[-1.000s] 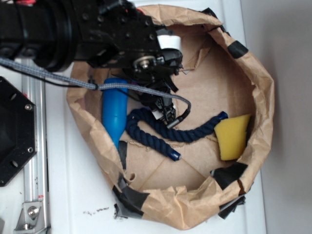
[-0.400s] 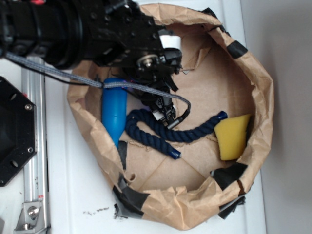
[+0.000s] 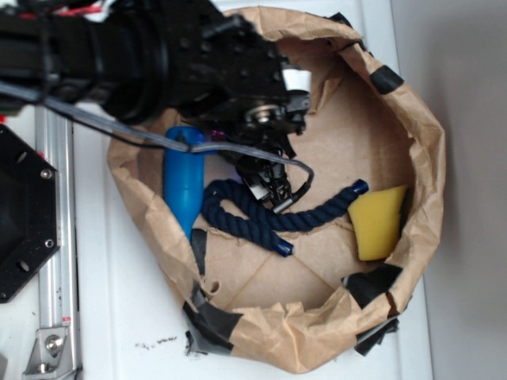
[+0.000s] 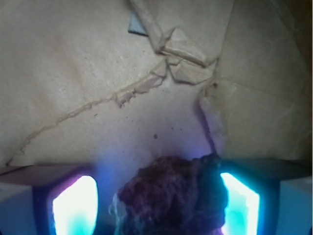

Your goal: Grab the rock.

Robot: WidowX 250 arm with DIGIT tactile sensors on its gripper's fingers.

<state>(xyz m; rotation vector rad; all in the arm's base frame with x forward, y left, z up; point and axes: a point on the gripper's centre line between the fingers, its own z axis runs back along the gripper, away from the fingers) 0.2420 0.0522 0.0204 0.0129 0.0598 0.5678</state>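
— Have you got it?

— The rock (image 4: 171, 196) sits between my gripper's (image 3: 279, 188) glowing fingers (image 4: 76, 205), at six o'clock in the wrist view. Whether they are pressing it, I cannot tell.

— What's left?

— Confirming the grip and lifting clear of the paper bag (image 3: 428, 150), I'd judge.

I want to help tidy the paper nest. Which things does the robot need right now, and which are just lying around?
Needed:
rock
pincer, one finger on each side of the rock

Just lying around:
blue bottle
dark blue rope
yellow sponge
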